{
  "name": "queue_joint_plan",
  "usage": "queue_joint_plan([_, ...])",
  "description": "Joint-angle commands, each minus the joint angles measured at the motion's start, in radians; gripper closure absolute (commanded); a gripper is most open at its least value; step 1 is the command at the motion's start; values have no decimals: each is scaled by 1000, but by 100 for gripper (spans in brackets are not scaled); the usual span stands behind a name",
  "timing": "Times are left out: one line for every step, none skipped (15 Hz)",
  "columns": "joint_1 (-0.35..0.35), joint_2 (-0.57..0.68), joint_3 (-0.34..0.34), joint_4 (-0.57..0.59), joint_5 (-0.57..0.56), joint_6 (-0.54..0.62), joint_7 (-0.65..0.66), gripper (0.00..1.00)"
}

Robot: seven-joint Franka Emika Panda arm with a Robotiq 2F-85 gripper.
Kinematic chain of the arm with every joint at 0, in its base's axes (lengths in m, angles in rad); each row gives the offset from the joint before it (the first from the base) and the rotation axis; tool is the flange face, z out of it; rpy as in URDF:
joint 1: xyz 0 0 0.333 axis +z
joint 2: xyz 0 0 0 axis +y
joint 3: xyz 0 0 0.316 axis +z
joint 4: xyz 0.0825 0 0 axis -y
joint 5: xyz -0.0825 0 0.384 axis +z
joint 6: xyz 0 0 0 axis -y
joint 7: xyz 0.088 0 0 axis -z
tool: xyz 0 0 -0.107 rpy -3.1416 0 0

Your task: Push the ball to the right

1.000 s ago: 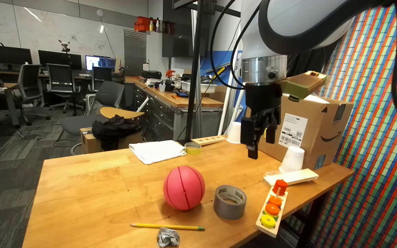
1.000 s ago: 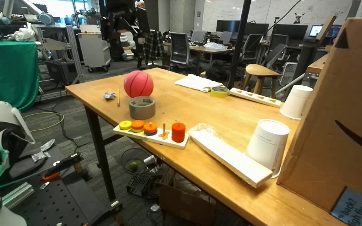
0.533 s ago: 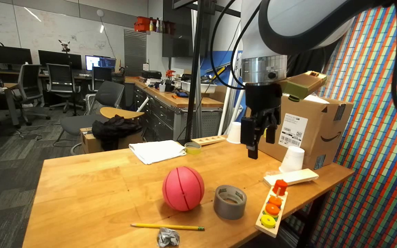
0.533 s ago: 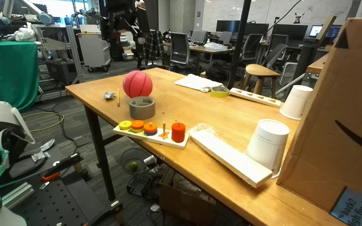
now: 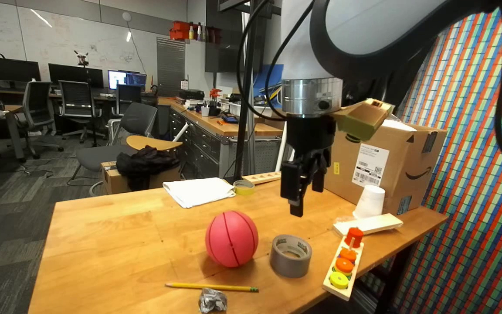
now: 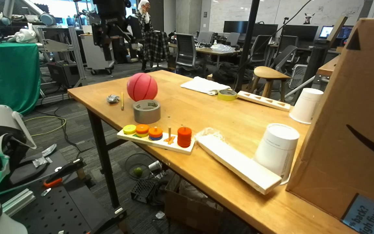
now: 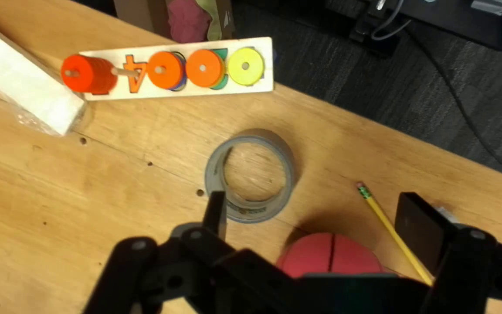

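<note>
The wooden desk (image 5: 116, 240) spreads across both exterior views, and the white arm (image 5: 368, 30) reaches over it. A cardboard box (image 5: 394, 170) stands at one end. The end effector (image 7: 315, 216) hangs in the air above the desk, its two fingers spread wide. A white cloth (image 5: 201, 192) lies folded flat near the desk's back edge. A pale plank (image 6: 235, 162) and a strip (image 6: 263, 101) with triangular cut-outs lie on the wood. The toy (image 7: 190, 90), carrying yellow, orange and red discs (image 7: 209, 76), lies along the desk's edge. The ball (image 5: 232, 239), pinkish red with dark seams, rests on the desk, lower than the end effector and apart from it; in the wrist view the end effector hides part of it. Two white cups (image 6: 276, 152) stand upside down, one beside the plank and one near the strip. The grey tape (image 5: 290, 267) lies flat just beside the ball, between it and the toy. The yellow tape (image 6: 227, 97) lies near the cloth. The pencil (image 5: 209, 287) lies near the ball; crumpled foil (image 5: 212, 301) sits beside the pencil.
</note>
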Motion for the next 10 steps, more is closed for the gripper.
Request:
queue_joint_plan([92, 41, 32, 16, 113, 80, -14, 0])
queue_joint_plan([123, 64, 42, 19, 158, 126, -39, 0])
queue_joint_plan([147, 90, 53, 31, 194, 160, -55, 0])
queue_joint_plan([171, 117, 67, 43, 220, 202, -69, 0])
queue_joint_plan([190, 140, 80, 53, 235, 241, -83, 0])
queue_joint_plan([205, 167, 95, 62, 238, 290, -96, 0])
queue_joint_plan([216, 204, 107, 80, 237, 321, -106, 0])
queue_joint_plan([226, 236, 112, 99, 243, 338, -125, 0])
queue_joint_plan([232, 275, 118, 116, 247, 363, -142, 0])
queue_joint_plan([235, 305, 121, 133, 252, 371, -161, 0])
